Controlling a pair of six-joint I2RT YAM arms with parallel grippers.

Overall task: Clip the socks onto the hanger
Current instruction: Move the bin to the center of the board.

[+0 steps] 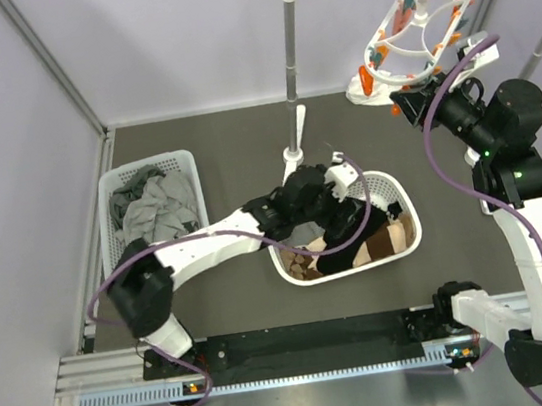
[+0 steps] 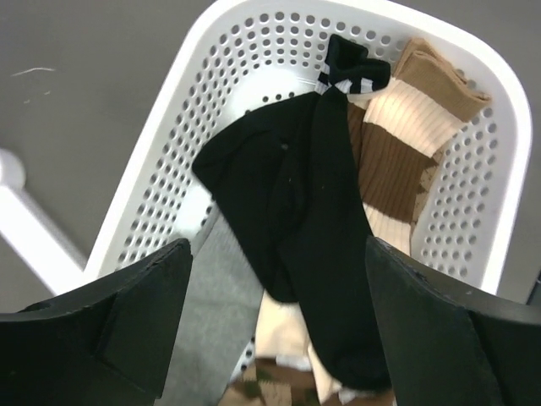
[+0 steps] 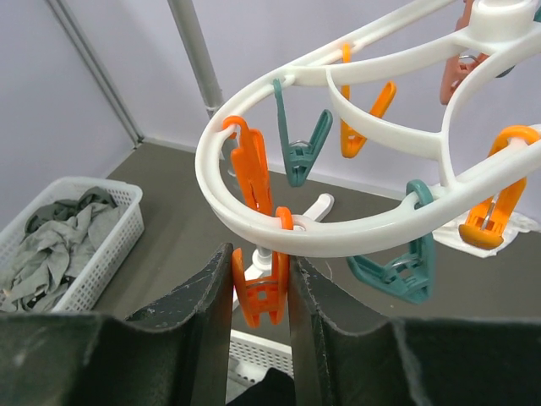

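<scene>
Arms: left stretched low, left pincer spread wide above socks | right raised, right pincer seemingly pinching orange peg

My left gripper, jaws spread wide, hangs over the white basket. In the basket's middle I see a black sock (white-striped cuff), with tan banded socks toward its right wall and a grey sock by its left wall.

The left arm folds at its elbow and reaches forward and to the right, with the wrist tipped down. The left gripper points downward, its 2 black fingers spread wide and nothing touching either one. The right arm stands tall, its wrist bent leftward. The right gripper has its 2 fingers nearly together, pinching an orange peg between the jaws.
</scene>
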